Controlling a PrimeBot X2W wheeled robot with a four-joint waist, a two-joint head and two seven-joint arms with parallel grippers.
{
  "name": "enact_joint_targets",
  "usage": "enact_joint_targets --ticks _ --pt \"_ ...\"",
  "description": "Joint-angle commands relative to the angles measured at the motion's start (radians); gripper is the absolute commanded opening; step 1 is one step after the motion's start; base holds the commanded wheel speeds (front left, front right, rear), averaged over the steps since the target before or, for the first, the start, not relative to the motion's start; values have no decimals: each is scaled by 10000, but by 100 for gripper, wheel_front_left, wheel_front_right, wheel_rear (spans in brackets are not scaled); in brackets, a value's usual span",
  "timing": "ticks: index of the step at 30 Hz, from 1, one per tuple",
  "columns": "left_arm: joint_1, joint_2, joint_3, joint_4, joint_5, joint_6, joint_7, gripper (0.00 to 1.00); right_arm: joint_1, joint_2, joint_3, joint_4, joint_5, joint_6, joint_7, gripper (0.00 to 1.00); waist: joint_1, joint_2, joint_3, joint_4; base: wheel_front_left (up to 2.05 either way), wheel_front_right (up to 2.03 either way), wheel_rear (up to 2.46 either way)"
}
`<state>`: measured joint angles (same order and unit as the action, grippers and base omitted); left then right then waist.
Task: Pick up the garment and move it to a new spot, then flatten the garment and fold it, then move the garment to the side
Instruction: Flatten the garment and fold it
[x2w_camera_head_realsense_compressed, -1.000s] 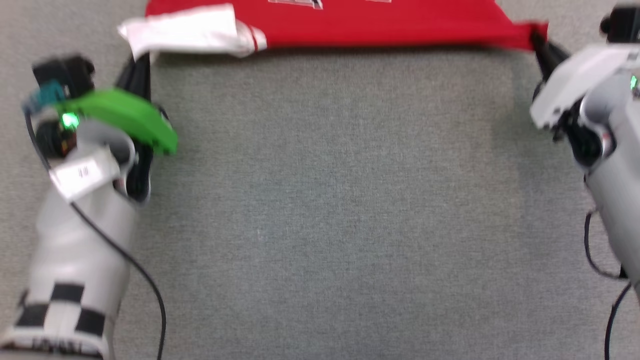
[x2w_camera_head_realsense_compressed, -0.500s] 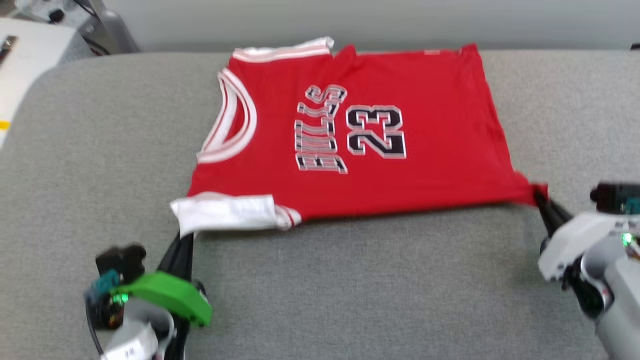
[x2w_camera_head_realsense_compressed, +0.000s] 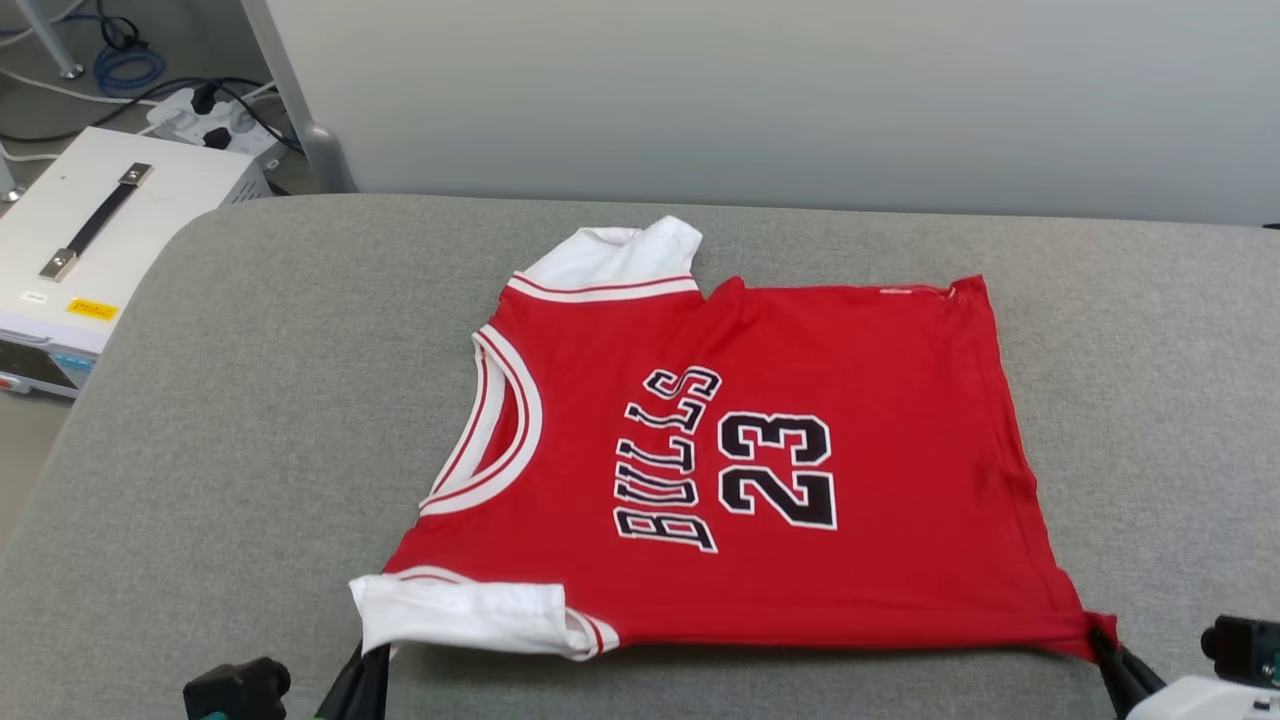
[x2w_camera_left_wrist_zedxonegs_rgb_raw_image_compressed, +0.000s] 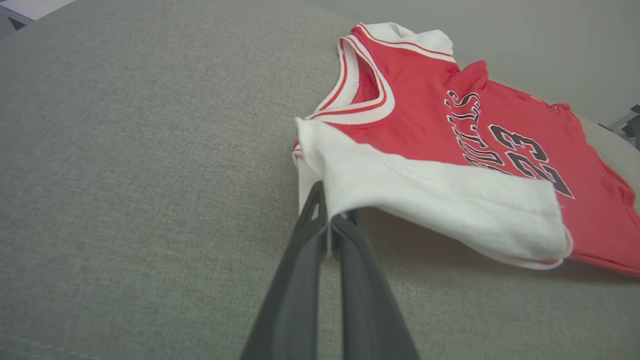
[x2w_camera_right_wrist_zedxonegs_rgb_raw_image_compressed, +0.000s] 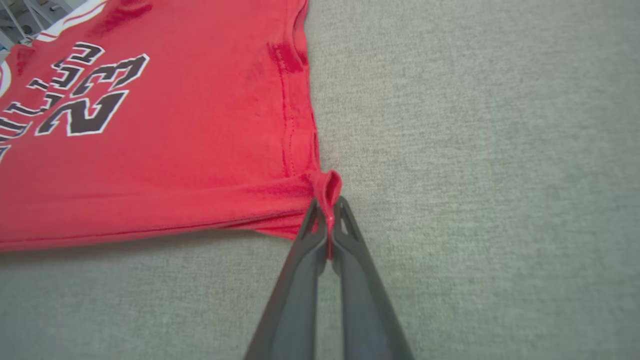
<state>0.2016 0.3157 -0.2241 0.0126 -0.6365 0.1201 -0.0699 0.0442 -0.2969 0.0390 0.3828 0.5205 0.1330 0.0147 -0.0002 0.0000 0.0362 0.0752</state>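
Flattening red, white-sleeved thin jersey T-shirt (x2w_camera_head_realsense_compressed: 890, 400) by grey padded worktop's (x2w_camera_head_realsense_compressed: 250, 400) far edge; left pincer (x2w_camera_left_wrist_zedxonegs_rgb_raw_image_compressed: 325, 212) clamped on sleeve, right pincer (x2w_camera_right_wrist_zedxonegs_rgb_raw_image_compressed: 327, 212) on hem corner. Next, likely: releasing, regripping for fold.

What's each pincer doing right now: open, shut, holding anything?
Left pincer: shut on the garment, at its white sleeve.
Right pincer: shut on the garment's red hem corner.

Likely a lab or test workspace: a grey fabric-covered table (x2w_camera_head_realsense_compressed: 250, 400) stands before a pale partition (x2w_camera_head_realsense_compressed: 750, 100). On the floor beside it are a white equipment case (x2w_camera_head_realsense_compressed: 150, 215) with a handle, a power strip (x2w_camera_head_realsense_compressed: 215, 115) and coiled blue cable (x2w_camera_head_realsense_compressed: 125, 65).
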Motion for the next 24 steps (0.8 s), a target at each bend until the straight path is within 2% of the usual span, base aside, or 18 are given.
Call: enact_joint_targets --ticks 1,3,4,6,11,17,24 --pt "374 204 183 -303 -137 268 146 0 520 114 -428 -519 -227 -23 327 0 2 0 -158 105 0 0 0" --pt "684 216 217 -788 -254 432 375 0 1165 483 -841 -1365 -503 -23 957 0 2 0 -164 97 0 0 0" --pt "853 216 195 -1158 -349 528 589 0 1637 812 -1177 -2215 -790 -23 1480 0 2 0 -137 89 0 0 0" --pt "848 204 173 -1384 -383 596 711 0 1869 1065 -1421 -2887 -1078 -23 1986 0 2 0 -78 49 0 0 0" --pt "-102 221 -132 -1310 -337 338 1040 0 1667 1401 -1662 -3926 -1526 -23 2857 0 2 0 223 66 0 0 0" --pt "-1984 110 -544 -274 -183 -286 1148 0 527 1167 -1305 -4049 -1775 -23 3424 0 2 0 777 -91 0 0 0" --pt "-3806 -83 -659 1297 -107 -836 877 0 -1222 825 -896 -3171 -1766 -23 3517 0 2 0 1595 -256 0 0 0"
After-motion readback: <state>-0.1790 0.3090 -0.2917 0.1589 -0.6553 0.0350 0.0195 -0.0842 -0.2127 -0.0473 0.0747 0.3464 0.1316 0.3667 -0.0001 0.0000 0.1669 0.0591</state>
